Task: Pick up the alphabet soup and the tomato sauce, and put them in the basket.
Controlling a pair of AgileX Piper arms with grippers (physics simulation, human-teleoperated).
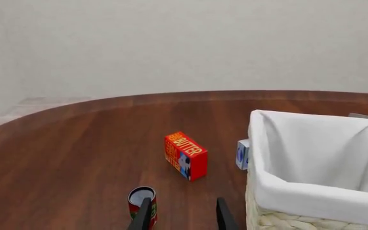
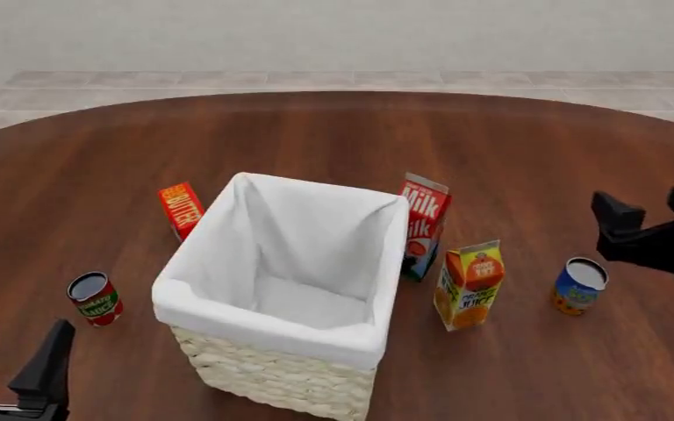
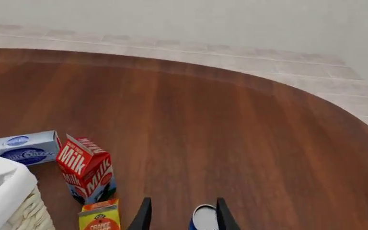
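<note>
Table glossy dark wood; basket rough pale wicker, white cloth lining.

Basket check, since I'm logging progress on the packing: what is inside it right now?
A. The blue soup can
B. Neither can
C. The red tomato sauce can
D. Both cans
B. The front view shows only white cloth inside the basket; the tomato sauce stands on the table to its left and the alphabet soup on the table to its right.
</note>
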